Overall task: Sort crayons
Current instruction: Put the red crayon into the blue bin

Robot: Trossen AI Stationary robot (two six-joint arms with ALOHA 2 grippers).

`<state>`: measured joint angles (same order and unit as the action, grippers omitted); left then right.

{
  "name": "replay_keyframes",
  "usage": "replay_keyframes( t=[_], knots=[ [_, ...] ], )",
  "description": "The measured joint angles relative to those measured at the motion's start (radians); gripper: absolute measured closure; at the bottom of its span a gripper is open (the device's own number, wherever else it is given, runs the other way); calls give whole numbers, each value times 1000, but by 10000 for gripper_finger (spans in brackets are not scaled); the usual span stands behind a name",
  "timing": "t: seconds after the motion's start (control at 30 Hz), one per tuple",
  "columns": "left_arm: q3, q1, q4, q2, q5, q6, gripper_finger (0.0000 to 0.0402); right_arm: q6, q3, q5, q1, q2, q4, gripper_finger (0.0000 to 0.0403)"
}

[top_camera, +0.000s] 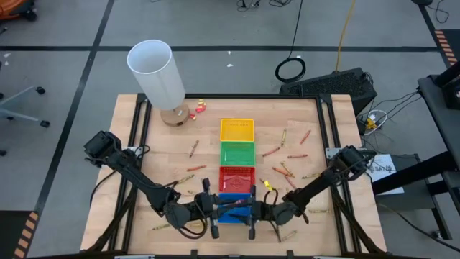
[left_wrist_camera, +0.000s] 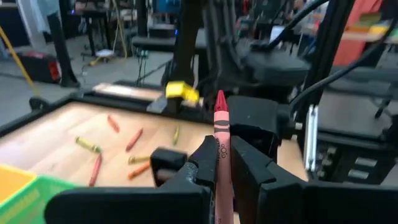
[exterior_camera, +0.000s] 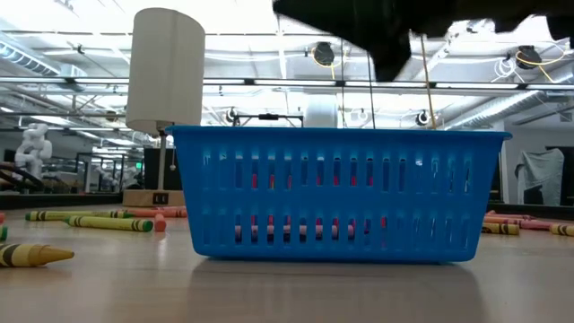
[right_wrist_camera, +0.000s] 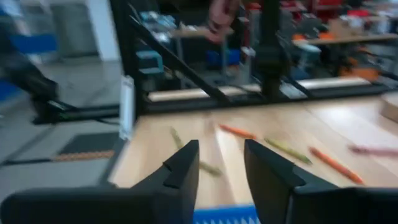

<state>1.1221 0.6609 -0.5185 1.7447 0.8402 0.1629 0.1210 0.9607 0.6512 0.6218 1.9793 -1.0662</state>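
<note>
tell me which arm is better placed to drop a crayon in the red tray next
Left. The left gripper already grips a red crayon, close by the red tray; the right gripper is open and empty.

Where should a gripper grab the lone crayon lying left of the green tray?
Grip the crayon at mid-length, coming straight down from above, fingers closing across its thin width. It lies flat and diagonal on the table, nothing touching it. The right gripper is open.

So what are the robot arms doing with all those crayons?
They are sorting crayons into coloured trays. The left tool is pinching a red crayon upright, near the blue tray at the front of the table. The right tool hangs open and empty by the same tray. Many crayons still lie scattered on the wood.
</note>
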Motion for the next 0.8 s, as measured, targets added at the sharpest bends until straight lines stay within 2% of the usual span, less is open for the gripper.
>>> replay_keyframes(
  t=[0.3,0.53,0.67,0.8],
  knots=[
    [0,0,-78,1,-30,-69,374,-132,0,-32,-10,-2,-212,239],
    [0,0,-237,61,-109,-147,374,-135,0,-106,-10,-2,-255,236],
    [0,0,-337,109,-113,-223,374,-145,0,-124,-10,-2,-273,236],
    [0,0,-347,119,-111,-232,374,-168,0,-132,-12,-2,-289,236]
  ],
)
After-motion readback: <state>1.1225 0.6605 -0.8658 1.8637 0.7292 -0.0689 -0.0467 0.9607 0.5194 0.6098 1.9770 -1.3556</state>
